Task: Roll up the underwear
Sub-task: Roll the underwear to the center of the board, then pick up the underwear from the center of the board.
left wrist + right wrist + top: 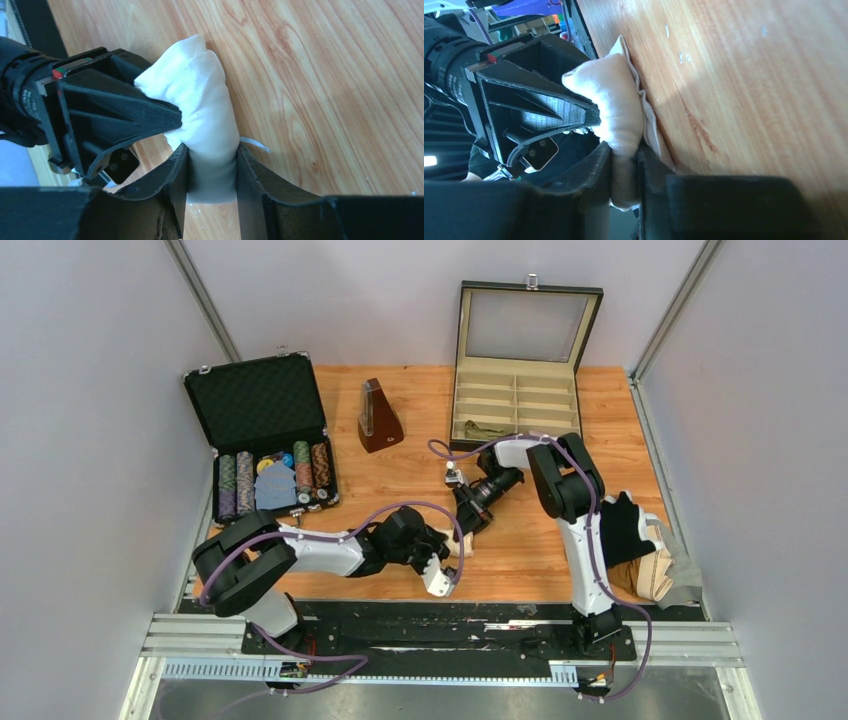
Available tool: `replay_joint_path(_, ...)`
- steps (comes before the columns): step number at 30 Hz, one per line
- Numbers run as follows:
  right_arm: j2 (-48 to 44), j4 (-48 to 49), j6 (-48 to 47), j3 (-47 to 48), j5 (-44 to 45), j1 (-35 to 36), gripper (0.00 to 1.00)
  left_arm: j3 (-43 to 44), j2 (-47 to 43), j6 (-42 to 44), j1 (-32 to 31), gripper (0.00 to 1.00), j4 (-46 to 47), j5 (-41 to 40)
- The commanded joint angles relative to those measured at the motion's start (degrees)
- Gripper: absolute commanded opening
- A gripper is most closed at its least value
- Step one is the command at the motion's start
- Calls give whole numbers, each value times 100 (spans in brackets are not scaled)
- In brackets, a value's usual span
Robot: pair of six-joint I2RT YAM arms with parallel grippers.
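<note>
A cream-beige underwear (456, 541), bunched into a thick roll, lies on the wooden table near the front middle. Both grippers are shut on it from opposite ends. My left gripper (449, 556) squeezes one end of the roll (207, 107) between its fingers (212, 170). My right gripper (468, 524) pinches the other end (616, 107), its jaws nearly together (625, 170). A loose flap of the cloth lies flat on the wood beside the roll (651, 127). An olive-khaki underwear (486, 430) lies in the divided box. Black underwear (620, 527) sits in a pile at the right.
The open divided box (515, 400) stands at the back. A metronome (380, 418) and an open case of poker chips (268, 445) stand at the back left. The pile at the right edge also holds a striped cream cloth (650, 578) and a grey cloth (687, 575).
</note>
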Motion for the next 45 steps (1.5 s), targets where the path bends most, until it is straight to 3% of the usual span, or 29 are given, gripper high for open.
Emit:
replay_joint_path(1, 369, 723, -155, -66, 1245, 77, 39, 510, 306, -87, -12, 40, -1485, 215)
replay_joint_path(2, 210, 781, -153, -75, 1263, 67, 78, 710, 398, -105, -14, 39, -1946, 336)
replay_joint_path(3, 47, 811, -143, -55, 1261, 52, 97, 798, 496, -134, -15, 38, -2131, 581)
replay_joint_path(4, -216, 817, -139, 13, 1197, 12, 100, 975, 549, -138, -15, 34, -2477, 682)
replay_joint_path(8, -1467, 676, -208, 622, 1149, -403, 100, 1298, 801, -230, -15, 24, -3051, 976)
replay_joint_path(11, -2723, 1273, -215, 636, 1345, -1068, 100, 1593, 1092, -573, 48, 19, -3480, 1207)
replay_joint_path(14, -4957, 4050, 355, -1076, 1799, -2051, 100, 2166, 1448, -1147, 254, 17, -4096, 1575)
replay_joint_path(16, -6407, 5693, -180, -2597, 2036, -2256, 100, 2561, 1808, -1766, 402, 15, -4461, 1926)
replay_joint_path(17, -7019, 6037, -612, -3267, 2042, -2260, 100, 2695, 2033, -1898, 444, 14, -4567, 2152)
replay_joint_path(19, -7858, 5757, -1346, -4098, 1797, -2262, 100, 2972, 2325, -2284, 556, 13, -4718, 2424)
replay_joint_path(21, -8367, 4757, -1959, -4539, 1448, -2185, 99, 3112, 2511, -2610, 624, 13, -4702, 2601)
replay_joint_path(22, -8549, 4202, -2390, -4638, 1258, -2037, 93, 3184, 2608, -2745, 657, 13, -4673, 2690)
replay_joint_path(24, -8694, 3437, -3001, -4852, 1081, -1666, 78, 3279, 2741, -2925, 705, 13, -4657, 2782)
replay_joint_path(26, -8822, 3301, -3205, -5117, 1227, -1099, 71, 3395, 2914, -3062, 790, 13, -4757, 2981)
replay_joint_path(32, -8782, 4465, -3560, -5813, 2545, 661, 75, 3651, 3242, -3221, 989, 13, -5049, 3278)
replay_joint_path(45, -7063, 6387, -3985, -5956, 3595, 1413, 71, 3985, 3538, -3130, 1083, 13, -5544, 3650)
